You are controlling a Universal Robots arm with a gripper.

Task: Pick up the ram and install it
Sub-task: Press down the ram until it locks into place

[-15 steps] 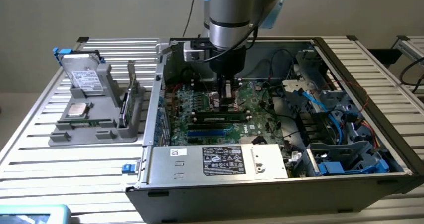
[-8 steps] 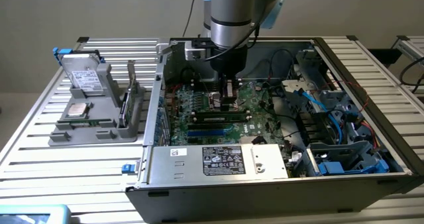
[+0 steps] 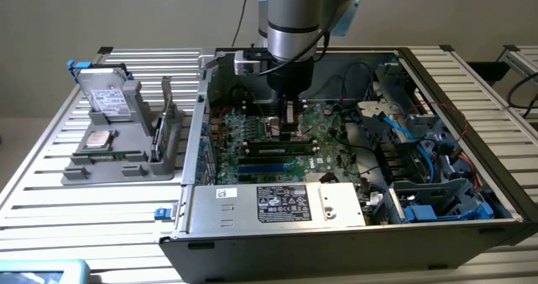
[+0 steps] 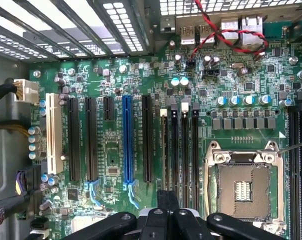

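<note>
In the exterior view, nearest is the open grey metal computer case [image 3: 252, 246] on the slatted aluminium bench [image 3: 50, 196], with the silver labelled power supply box [image 3: 281, 203] at its front edge. Beyond it, on the green motherboard [image 3: 328, 123], the long thin green RAM stick [image 3: 281, 150] lies in a slot. Just behind, the black gripper [image 3: 288, 117] hangs over the board, fingers [image 4: 163, 222] clenched on nothing. Farther off, a grey parts tray [image 3: 118, 164] stands at the exterior view's left.
</note>
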